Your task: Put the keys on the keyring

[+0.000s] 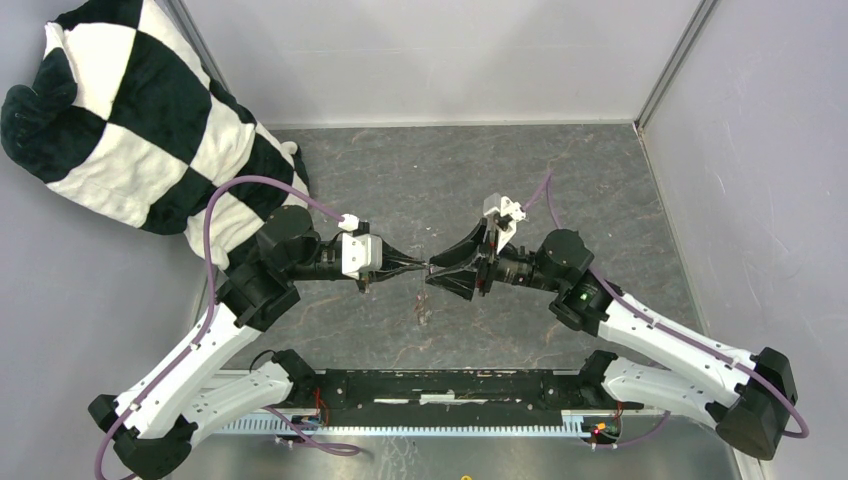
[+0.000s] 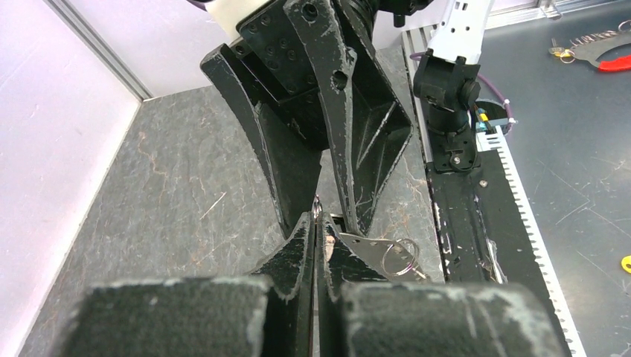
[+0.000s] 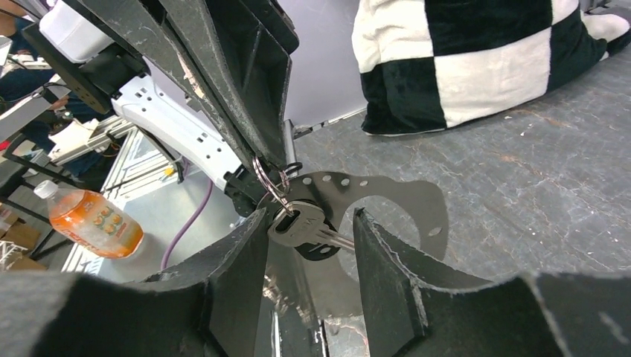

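My left gripper [image 1: 416, 268] [image 2: 316, 223] is shut on the edge of the keyring [image 3: 405, 204], a thin flat grey metal loop with small holes, and holds it above the table. It also shows in the left wrist view [image 2: 363, 245]. A small split ring [image 3: 266, 177] [image 2: 399, 257] hangs at the left fingertips. It carries a silver key [image 3: 301, 226] with a black tag [image 3: 316, 250] behind it. My right gripper [image 1: 434, 274] [image 3: 312, 239] is open, its fingers [image 3: 242, 253] on either side of that key. The red-tagged key is out of view.
A black-and-white checkered cushion [image 1: 140, 120] [image 3: 484, 59] lies at the back left. Grey walls enclose the slate tabletop [image 1: 560, 180]. The arms' base rail [image 1: 440, 385] runs along the near edge. An orange bottle [image 3: 93, 223] stands off the table.
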`<move>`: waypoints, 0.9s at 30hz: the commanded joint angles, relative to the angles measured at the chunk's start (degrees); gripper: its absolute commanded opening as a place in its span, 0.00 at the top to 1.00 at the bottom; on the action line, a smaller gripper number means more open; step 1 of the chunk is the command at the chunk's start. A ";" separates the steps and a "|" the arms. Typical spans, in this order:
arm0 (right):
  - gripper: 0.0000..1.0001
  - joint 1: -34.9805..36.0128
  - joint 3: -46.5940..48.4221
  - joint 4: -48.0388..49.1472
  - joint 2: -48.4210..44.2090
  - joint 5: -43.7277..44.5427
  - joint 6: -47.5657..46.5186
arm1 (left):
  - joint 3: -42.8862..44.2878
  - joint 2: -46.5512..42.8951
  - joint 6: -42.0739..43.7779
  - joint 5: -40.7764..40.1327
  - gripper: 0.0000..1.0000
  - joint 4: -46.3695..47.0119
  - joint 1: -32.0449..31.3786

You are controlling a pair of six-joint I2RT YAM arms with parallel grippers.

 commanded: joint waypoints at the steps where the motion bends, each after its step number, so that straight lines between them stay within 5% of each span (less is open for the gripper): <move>1: 0.48 2.10 2.64 -0.57 0.25 4.61 -3.70 | 1.81 -0.66 0.45 -1.04 0.98 3.52 -0.21; 17: 0.99 3.11 0.01 -3.64 -4.96 13.03 -7.04 | 1.28 -1.29 -0.13 -1.70 0.98 3.50 -0.21; 27: 0.96 3.12 0.53 -6.71 -1.64 2.87 -5.47 | 1.37 -1.24 -1.24 -1.86 0.98 4.99 -0.21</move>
